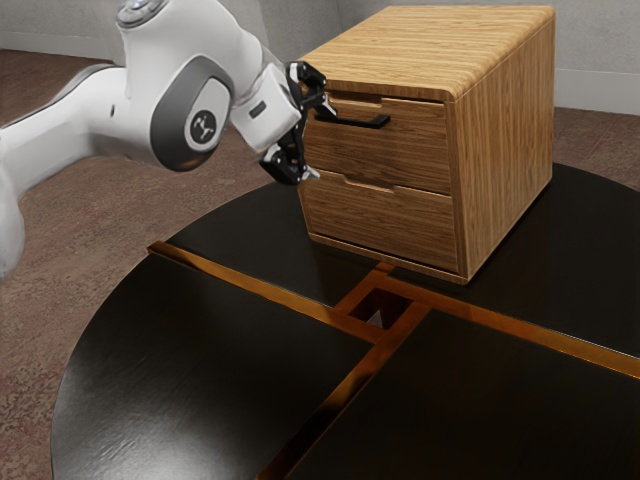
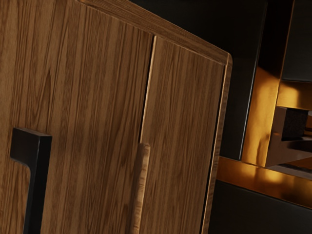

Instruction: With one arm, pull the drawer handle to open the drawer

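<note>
Arm reaches in from the upper left, its fingers spread wide beside the left end of the slim black handle on the top drawer of a striped-grain wooden cabinet, upper right on the dark bench.

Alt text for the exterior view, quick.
The open gripper is at the near end of the black handle on the top drawer of a wooden cabinet, which stands on a dark round table.

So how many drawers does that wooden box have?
2. The top drawer, with the black handle, is by the gripper; the bottom drawer is right under it. None look hidden.
</note>
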